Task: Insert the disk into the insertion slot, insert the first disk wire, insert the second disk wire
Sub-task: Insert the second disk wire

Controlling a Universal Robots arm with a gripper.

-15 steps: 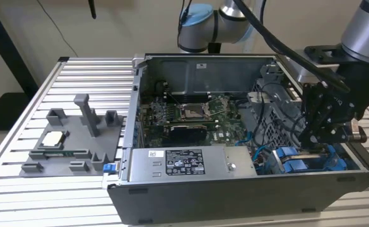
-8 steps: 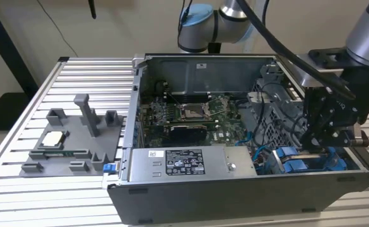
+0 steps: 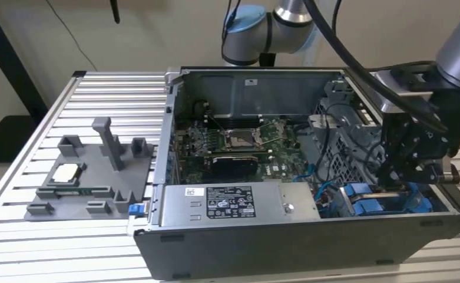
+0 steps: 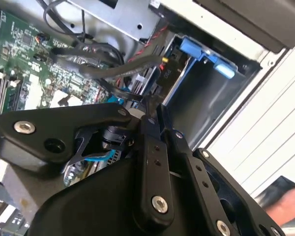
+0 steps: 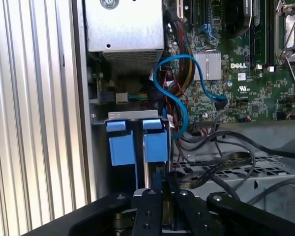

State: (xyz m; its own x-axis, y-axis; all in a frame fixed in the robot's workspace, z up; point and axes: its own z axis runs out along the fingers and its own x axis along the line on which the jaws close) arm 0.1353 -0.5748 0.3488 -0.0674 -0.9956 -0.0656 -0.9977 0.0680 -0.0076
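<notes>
Disk (image 5: 137,142) in its blue carrier sits upright in the slot at the lower centre of the first wrist view, just above the gripper (image 5: 155,196). The claw is nearly closed; whether it is pinching something, I cannot tell. In the exterior view the gripper (image 3: 403,180) hangs at the lower right, right over the blue carrier. Any push should probably run straight along the slot. Farther off, a looping blue cable (image 5: 179,93) crosses before the green board (image 5: 246,64); best kept clear.
</notes>
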